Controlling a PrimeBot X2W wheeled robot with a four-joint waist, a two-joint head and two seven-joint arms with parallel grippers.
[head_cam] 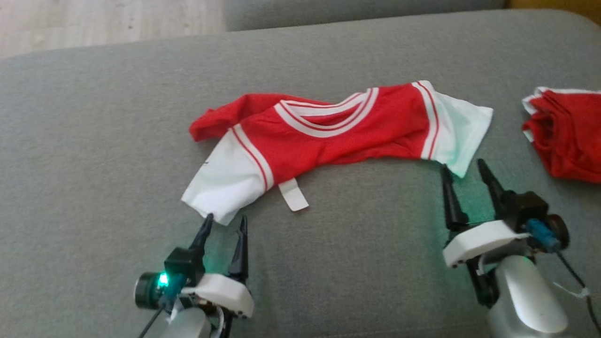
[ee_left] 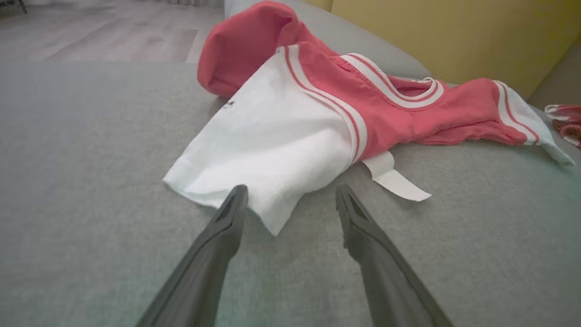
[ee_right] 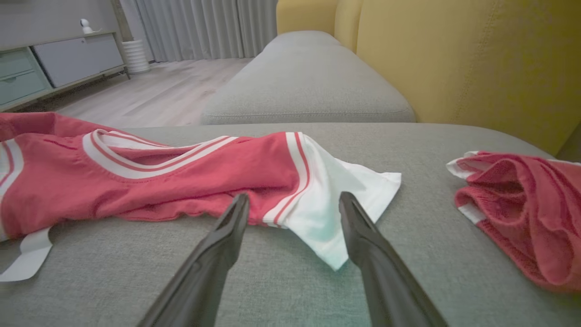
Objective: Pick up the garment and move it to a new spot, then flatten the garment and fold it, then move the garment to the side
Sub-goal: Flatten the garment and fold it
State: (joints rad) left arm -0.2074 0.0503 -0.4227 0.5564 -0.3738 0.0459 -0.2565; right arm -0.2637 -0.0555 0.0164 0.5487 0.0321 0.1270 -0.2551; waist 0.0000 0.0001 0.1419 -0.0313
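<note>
Head view: garment [head_cam: 328,136] bunched across middle of grey cushion [head_cam: 94,141]. Toward cushion's near edge, left gripper [head_cam: 226,218] spread, empty, at left sleeve [head_cam: 225,183]; right gripper [head_cam: 462,164] spread, empty, at right sleeve [head_cam: 462,124]. Best: pinch both hems deep, pull apart evenly, skip loose label [head_cam: 293,195].

No legible text; a small dark mark [ee_left: 228,104] on the garment [ee_left: 386,122] is blurred

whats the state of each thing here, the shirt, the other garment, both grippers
red and white shirt: bunched on the cushion, not flat, not held
second red garment: folded bundle, apart at the right
left gripper: open, astride the shirt's corner nearest it
right gripper: open, astride the shirt's corner nearest it
</note>
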